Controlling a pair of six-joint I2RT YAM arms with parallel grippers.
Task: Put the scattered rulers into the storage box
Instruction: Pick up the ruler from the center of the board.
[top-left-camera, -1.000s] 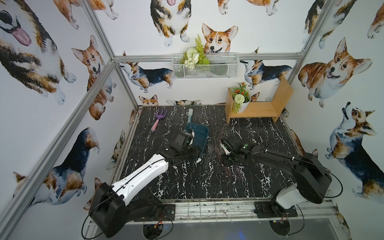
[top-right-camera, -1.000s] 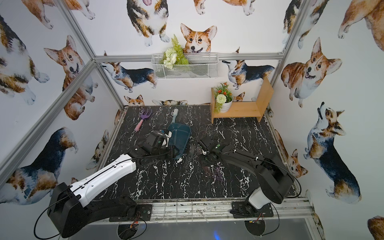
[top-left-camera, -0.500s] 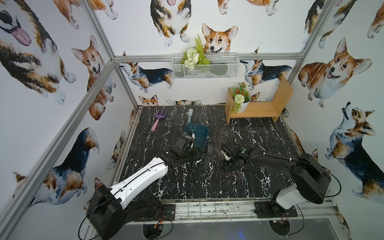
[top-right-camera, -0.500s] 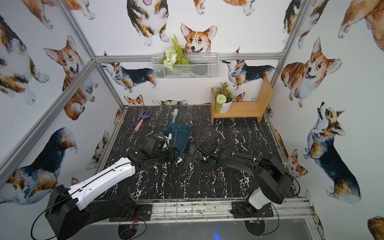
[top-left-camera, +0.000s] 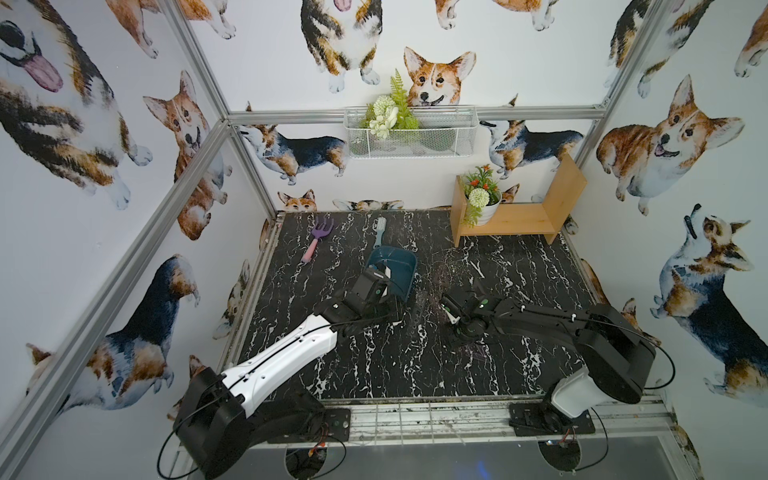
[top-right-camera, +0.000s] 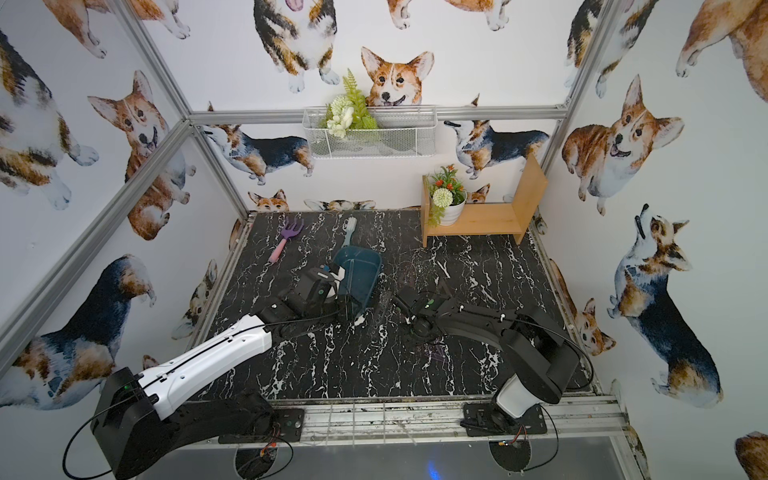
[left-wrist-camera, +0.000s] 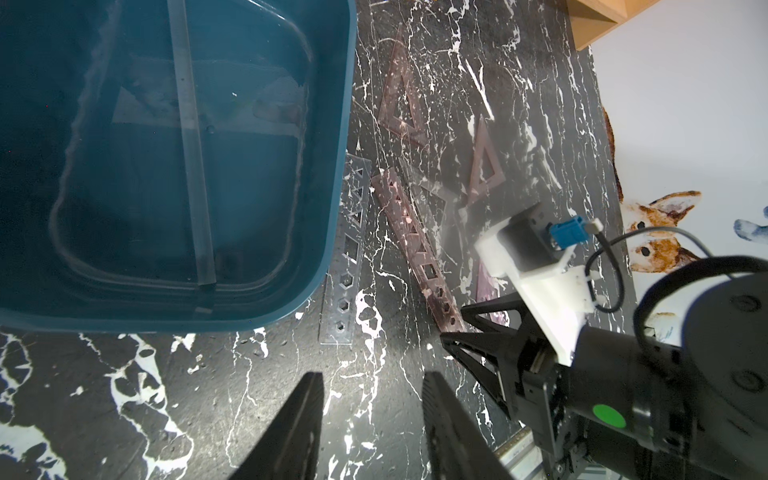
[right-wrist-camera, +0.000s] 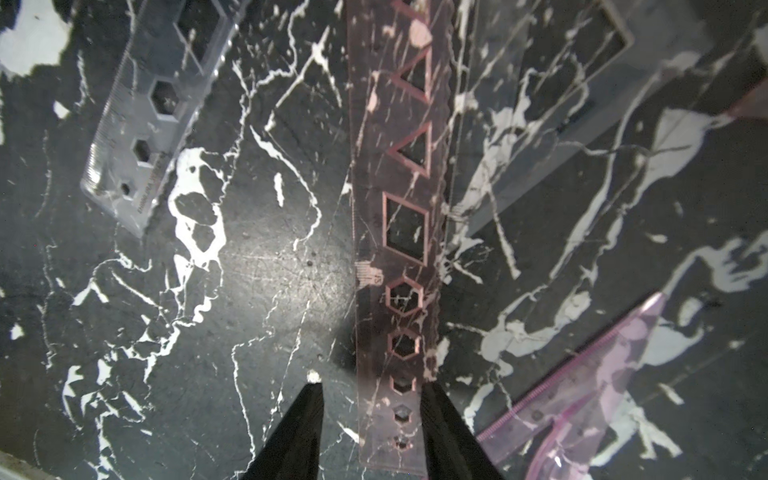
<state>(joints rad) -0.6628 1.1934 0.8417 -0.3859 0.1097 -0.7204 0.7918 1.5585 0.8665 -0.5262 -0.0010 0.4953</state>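
The storage box (left-wrist-camera: 324, 232) is a teal tub, seen in both top views (top-left-camera: 405, 270) (top-right-camera: 365, 282), with a clear strip (left-wrist-camera: 191, 166) lying inside. On the table beside it lie two rulers: a clear one (left-wrist-camera: 347, 249) (right-wrist-camera: 158, 104) and a reddish-purple one (left-wrist-camera: 415, 249) (right-wrist-camera: 399, 249). My right gripper (right-wrist-camera: 372, 386) (top-left-camera: 451, 318) is open and straddles the near end of the reddish ruler, which lies flat close to one finger. My left gripper (left-wrist-camera: 372, 376) is open over bare table just in front of the tub's corner, holding nothing.
Tinted set squares (left-wrist-camera: 399, 91) (left-wrist-camera: 484, 166) and a pink see-through piece (right-wrist-camera: 602, 374) lie near the rulers. At the back are a purple-pink rake (top-left-camera: 318, 241), a pale green brush (top-left-camera: 379, 232), a wooden shelf (top-left-camera: 519, 216) with a potted plant (top-left-camera: 482, 203), and a wire basket (top-left-camera: 409, 133).
My right gripper has shifted slightly left and toward the table's front, over the reddish ruler's end. The left gripper has stayed by the tub.
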